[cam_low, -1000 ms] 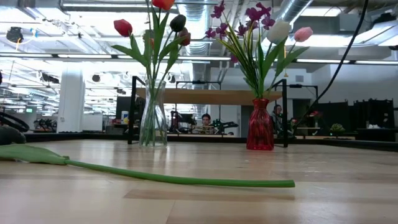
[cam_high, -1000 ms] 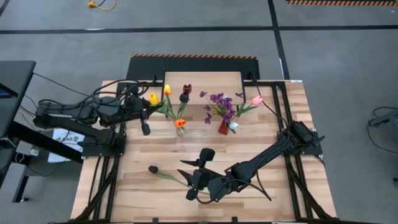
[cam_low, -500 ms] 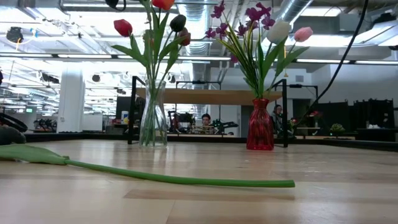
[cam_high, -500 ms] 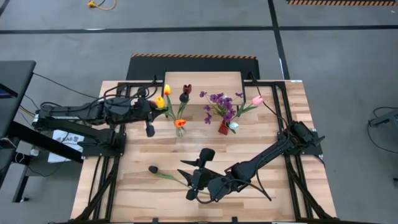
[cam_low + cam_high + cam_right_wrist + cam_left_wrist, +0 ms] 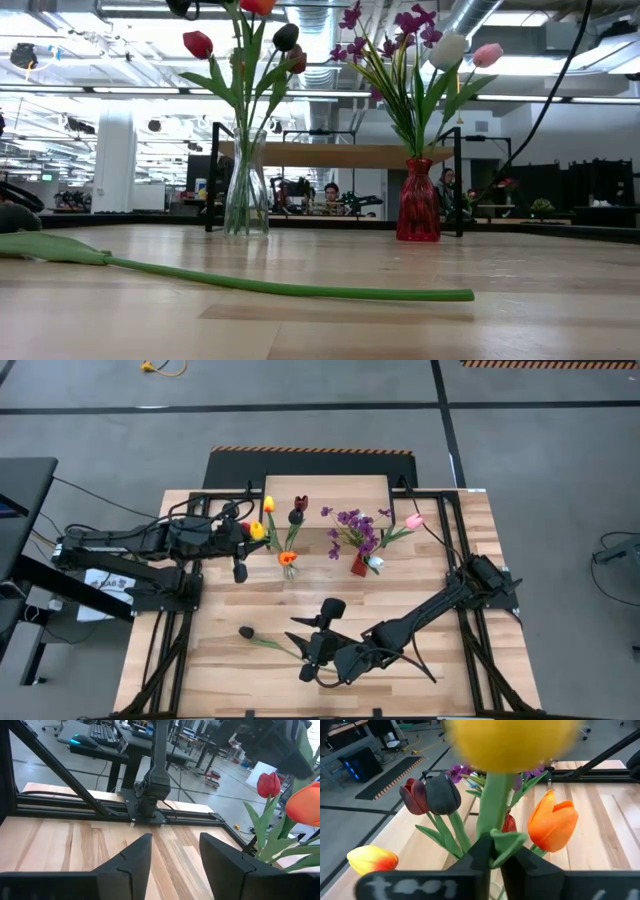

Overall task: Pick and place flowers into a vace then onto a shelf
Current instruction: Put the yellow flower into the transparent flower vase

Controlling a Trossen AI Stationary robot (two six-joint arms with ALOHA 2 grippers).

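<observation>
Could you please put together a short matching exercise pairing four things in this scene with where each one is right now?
Things:
1. yellow tulip
2. dark maroon tulip
3. purple blossom sprig
4. right claw

Places:
A. standing in the red vase
B. lying flat on the table, near the front
C. clamped by its stem in the left claw, by the clear vase
D. open and holding nothing, high over the table's front

Pairs: 1-C, 2-B, 3-A, 4-D
</observation>
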